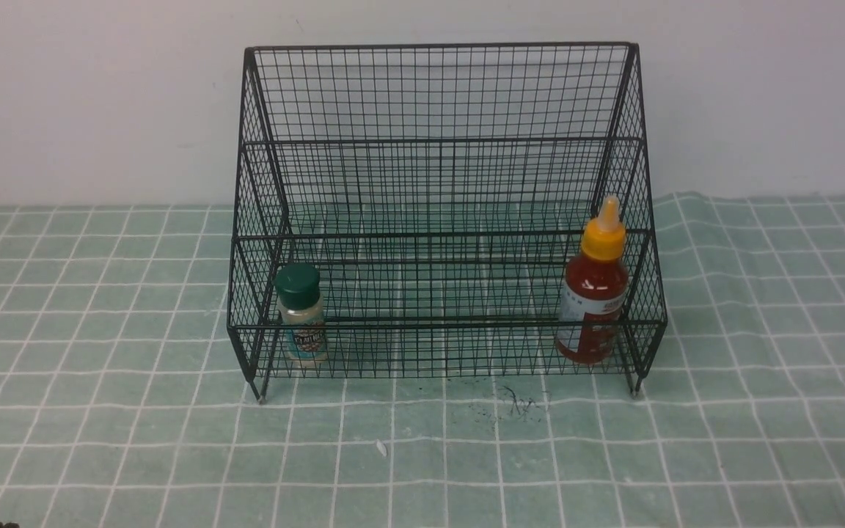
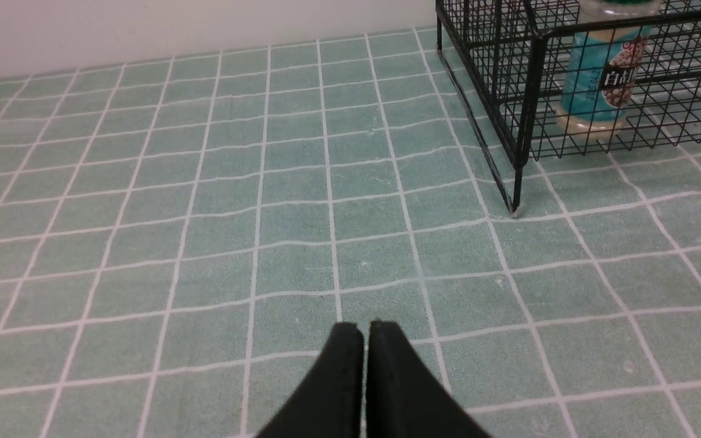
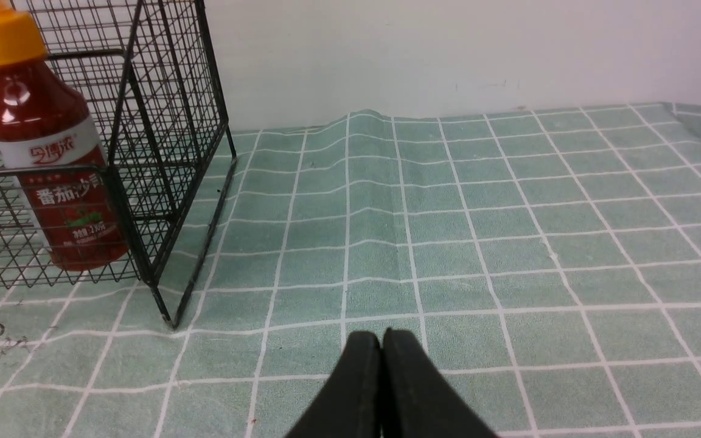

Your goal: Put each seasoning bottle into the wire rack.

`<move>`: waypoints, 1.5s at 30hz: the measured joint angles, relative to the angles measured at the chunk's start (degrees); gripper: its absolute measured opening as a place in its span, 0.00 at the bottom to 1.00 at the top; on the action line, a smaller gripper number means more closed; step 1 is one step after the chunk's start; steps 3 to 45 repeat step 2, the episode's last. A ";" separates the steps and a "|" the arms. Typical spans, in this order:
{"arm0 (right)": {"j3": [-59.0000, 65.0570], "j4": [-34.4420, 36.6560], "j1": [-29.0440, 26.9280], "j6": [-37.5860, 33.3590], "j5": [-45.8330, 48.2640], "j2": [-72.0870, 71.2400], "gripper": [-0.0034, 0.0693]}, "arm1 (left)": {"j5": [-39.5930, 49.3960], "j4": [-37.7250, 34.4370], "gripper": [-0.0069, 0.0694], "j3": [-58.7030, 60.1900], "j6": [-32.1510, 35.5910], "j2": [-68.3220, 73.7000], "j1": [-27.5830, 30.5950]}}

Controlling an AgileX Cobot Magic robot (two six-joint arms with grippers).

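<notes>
Both bottles are inside the wire rack (image 1: 437, 183), bottom tier. Small shaker (image 1: 301, 314) with green cap stands upright at lower left of the rack in the front view; red sauce bottle (image 1: 593, 293) with yellow nozzle stands upright at lower right, against the side mesh. Left gripper (image 2: 365, 331) has its jaws pressed together, nothing held, over bare green checked cloth (image 1: 100, 440). Right gripper (image 3: 381, 340) is the same: jaws together, empty. Arms barely show in the front view, probably pulled back. Task looks done; nothing left to place.
</notes>
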 joint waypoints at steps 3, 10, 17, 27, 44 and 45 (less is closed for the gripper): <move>0.00 0.00 0.00 0.00 0.00 0.00 0.03 | 0.00 0.00 0.08 0.00 0.00 0.00 0.00; 0.00 0.00 0.00 0.00 0.00 0.00 0.03 | 0.00 0.00 0.08 0.00 0.00 0.00 0.00; 0.00 0.00 0.00 0.00 0.00 0.00 0.03 | 0.00 0.00 0.08 0.00 0.00 0.00 0.00; 0.00 0.00 0.00 0.00 0.00 0.00 0.03 | 0.00 0.00 0.08 0.00 0.00 0.00 0.00; 0.00 0.00 0.00 0.00 0.00 0.00 0.03 | 0.00 0.00 0.08 0.00 0.00 0.00 0.00; 0.00 0.00 0.00 0.00 0.00 0.00 0.03 | 0.00 0.00 0.08 0.00 0.00 0.00 0.00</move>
